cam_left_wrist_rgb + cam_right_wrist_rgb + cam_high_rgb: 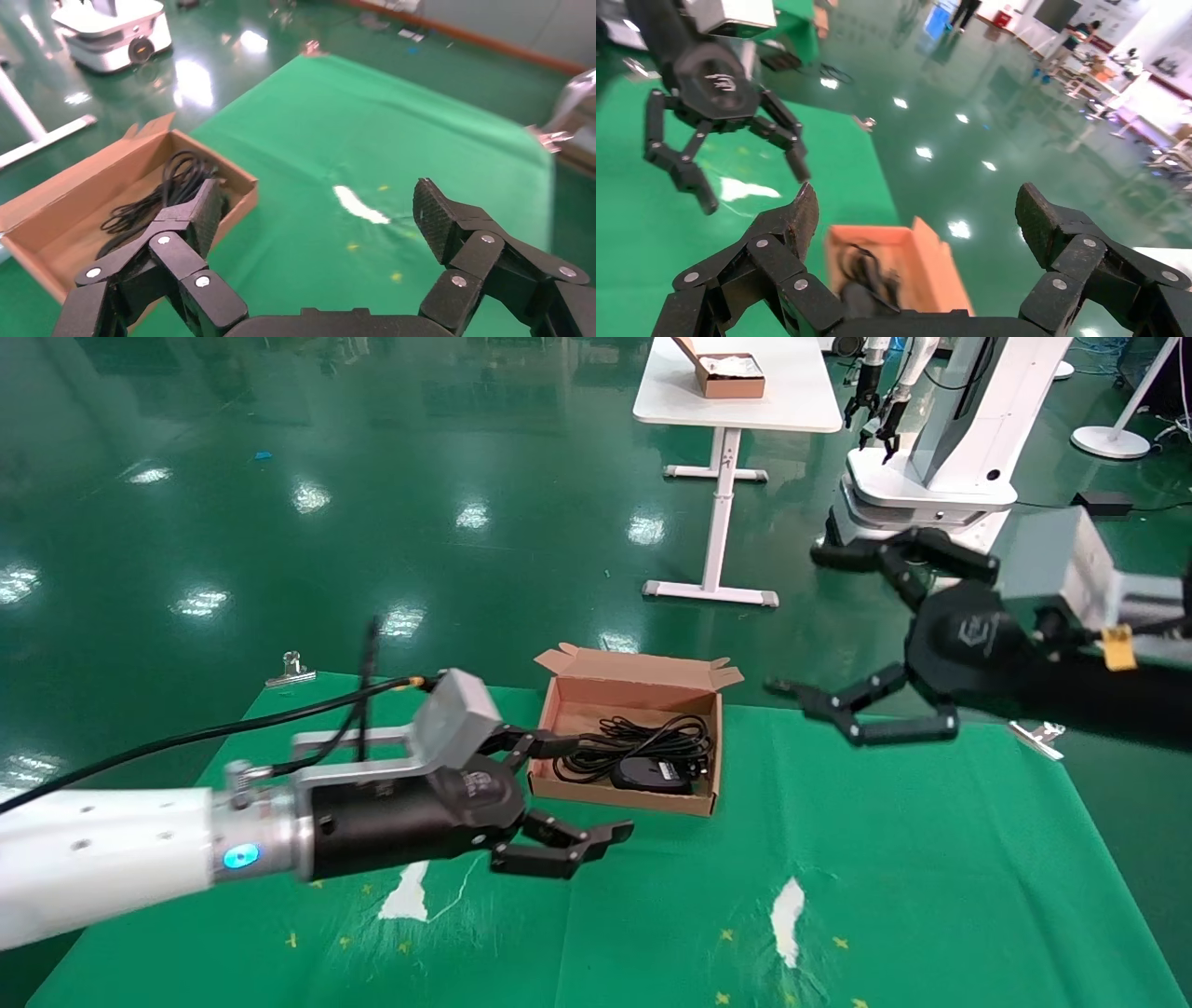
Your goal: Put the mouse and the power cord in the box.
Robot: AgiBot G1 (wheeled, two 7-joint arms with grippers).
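The brown cardboard box (587, 696) stands open at the back middle of the green cloth. Inside it lies the black mouse (652, 773), white label up, with the black coiled power cord (652, 733) behind it. My left gripper (601, 784) hovers open and empty just left of the box's near left corner. In the left wrist view one finger (204, 210) covers part of the box (70, 225) and cord (176, 175). My right gripper (796, 621) hangs open and empty, above and right of the box. The right wrist view shows the box (933, 267) below that gripper (916, 203).
The green cloth (931, 859) bears white patches (787, 905) and is held by metal clips (293, 668) at its back corners. Behind, on the green floor, a white table (745, 402) carries a smaller brown box (731, 376), and another robot (941, 458) stands at the right.
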